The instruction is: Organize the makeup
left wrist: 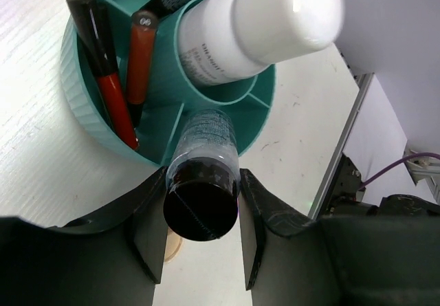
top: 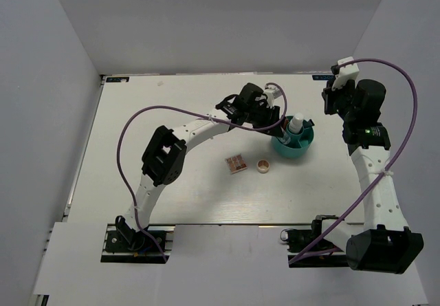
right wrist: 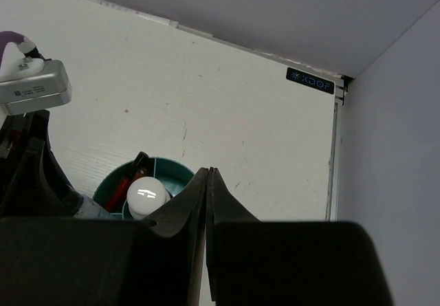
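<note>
- The square pinkish-brown palette [top: 236, 163] and the round beige compact [top: 262, 165] lie side by side on the table [top: 206, 199], near the teal cup [left wrist: 79, 106], not yet sorted.
- The left gripper [left wrist: 201, 227] pinches the short clear tube [left wrist: 203, 175] at its dark end; the other end points at an outer compartment, just at the rim.
- We see a risk here: released while tilted, the tube may catch the divider and fall outside, or push the cup.
- The white bottle [left wrist: 261, 24] stands in the middle compartment, close to the tube; a knock could tip it. The red-black pencil [left wrist: 110, 86] leans in another compartment.
- Farthest, the right gripper [right wrist: 208, 182] hangs with fingers pressed together, holding nothing.
</note>
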Available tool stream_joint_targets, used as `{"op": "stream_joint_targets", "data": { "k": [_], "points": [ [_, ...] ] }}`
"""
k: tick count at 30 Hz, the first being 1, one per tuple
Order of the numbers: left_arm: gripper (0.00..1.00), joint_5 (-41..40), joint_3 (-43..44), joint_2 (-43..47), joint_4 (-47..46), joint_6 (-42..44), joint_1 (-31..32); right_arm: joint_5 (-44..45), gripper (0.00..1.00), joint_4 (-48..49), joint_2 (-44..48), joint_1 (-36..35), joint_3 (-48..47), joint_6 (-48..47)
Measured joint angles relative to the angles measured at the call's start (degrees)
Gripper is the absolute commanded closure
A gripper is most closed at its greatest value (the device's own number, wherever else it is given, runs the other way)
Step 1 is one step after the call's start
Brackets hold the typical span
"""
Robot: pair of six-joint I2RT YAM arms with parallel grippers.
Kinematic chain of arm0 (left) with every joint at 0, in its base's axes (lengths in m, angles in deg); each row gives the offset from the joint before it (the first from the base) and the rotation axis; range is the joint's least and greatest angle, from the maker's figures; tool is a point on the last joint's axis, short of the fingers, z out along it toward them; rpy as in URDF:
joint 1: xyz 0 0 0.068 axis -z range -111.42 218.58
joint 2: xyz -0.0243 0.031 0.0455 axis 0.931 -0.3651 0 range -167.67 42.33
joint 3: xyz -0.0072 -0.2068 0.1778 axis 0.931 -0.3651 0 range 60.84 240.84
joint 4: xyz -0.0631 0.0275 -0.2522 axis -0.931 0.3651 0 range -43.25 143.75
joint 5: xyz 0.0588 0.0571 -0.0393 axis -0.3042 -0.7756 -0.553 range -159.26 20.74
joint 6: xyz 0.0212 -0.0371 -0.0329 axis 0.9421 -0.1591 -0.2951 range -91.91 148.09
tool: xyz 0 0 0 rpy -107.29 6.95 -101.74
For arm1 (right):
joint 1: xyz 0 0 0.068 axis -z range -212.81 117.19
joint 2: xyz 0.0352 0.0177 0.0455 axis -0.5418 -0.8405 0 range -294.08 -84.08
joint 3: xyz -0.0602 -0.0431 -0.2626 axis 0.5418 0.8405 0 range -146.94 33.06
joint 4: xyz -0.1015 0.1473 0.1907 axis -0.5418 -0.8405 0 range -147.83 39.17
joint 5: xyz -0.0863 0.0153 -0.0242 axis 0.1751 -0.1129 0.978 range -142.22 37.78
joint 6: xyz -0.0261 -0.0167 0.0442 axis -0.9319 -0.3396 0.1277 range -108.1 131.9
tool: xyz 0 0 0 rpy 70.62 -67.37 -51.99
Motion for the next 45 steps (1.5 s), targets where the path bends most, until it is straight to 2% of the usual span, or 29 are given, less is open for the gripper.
{"op": "stream_joint_targets", "data": {
  "k": [4, 7, 8, 10, 13, 20, 26, 29, 30, 33, 36, 37, 38, 39, 40, 41, 42, 44, 45],
  "points": [
    [0.88, -0.3, 0.0, -1.2, 0.3, 0.1, 0.2, -0.3, 0.96, 0.2, 0.0, 0.0, 0.3, 0.2],
    [0.79, -0.4, 0.0, -1.4, 0.2, 0.2, 0.4, -0.8, 0.96, 0.2, 0.1, 0.0, 0.3, 0.3],
    [0.67, -0.5, 0.0, -1.4, 0.2, 0.2, 0.5, -0.9, 0.95, 0.2, 0.1, 0.0, 0.3, 0.3],
    [0.52, -0.7, 0.0, -1.4, 0.3, 0.2, 0.5, -1.0, 0.95, 0.2, 0.1, 0.0, 0.3, 0.3],
    [0.35, -1.0, 0.0, -1.4, 0.3, 0.2, 0.6, -1.0, 0.95, 0.2, 0.1, 0.0, 0.4, 0.3],
    [0.29, -1.9, 0.3, -1.4, 0.0, 0.1, 0.6, -1.2, 0.95, 0.4, 0.7, 0.0, 1.4, 0.3],
    [0.29, -2.6, 0.8, -1.2, 0.0, -0.1, 0.6, -1.8, 0.89, 0.6, 0.9, 0.0, 1.4, 0.3],
    [0.29, -3.9, 0.8, 0.0, 0.3, 0.0, 0.6, -3.9, 0.76, 0.7, 1.5, 0.1, 1.9, -0.4],
    [0.29, -4.4, 0.8, 0.8, 0.5, 0.1, 0.5, -5.7, 0.68, 0.6, 2.0, 0.1, 2.3, -1.2],
    [0.29, -6.1, 0.3, 4.7, 1.6, 0.5, 0.2, -12.5, 0.56, -0.1, 3.6, 0.1, 3.5, -3.7],
    [0.3, -9.2, -2.9, 12.7, 2.2, 1.5, -0.1, -21.8, 0.53, -2.7, 4.7, 0.1, 3.9, -8.2],
    [0.32, -10.4, -4.4, 15.9, 1.9, 1.9, -0.3, -25.0, 0.54, -4.1, 4.7, 0.1, 4.0, -10.2],
    [0.39, -11.7, -6.2, 19.1, 1.7, 2.2, -0.3, -28.5, 0.57, -5.8, 4.7, 0.0, 4.0, -12.6],
    [0.45, -12.9, -8.5, 22.9, 1.7, 2.5, -0.5, -31.9, 0.7, -8.0, 4.5, 0.0, 4.0, -15.1],
    [0.54, -14.2, -11.5, 26.9, 1.0, 2.7, -0.7, -34.5, 0.8, -10.2, 4.2, -0.2, 3.9, -18.3],
    [0.73, -15.3, -14.1, 30.4, 0.7, 2.4, -0.8, -37.3, 0.91, -13.3, 3.7, -0.3, 3.9, -21.8],
    [0.8, -16.4, -17.7, 34.2, 0.4, 2.2, -1.1, -39.9, 1.0, -17.1, 2.7, -0.5, 3.8, -25.6],
    [0.86, -18.1, -25.1, 40.9, -0.5, 1.1, -1.6, -43.5, 1.0, -25.4, -0.3, -1.0, 2.8, -34.4],
    [0.87, -18.6, -29.0, 43.7, -0.4, 0.3, -1.9, -44.8, 0.97, -29.8, -2.4, -1.6, 2.2, -38.8]
  ]
}}
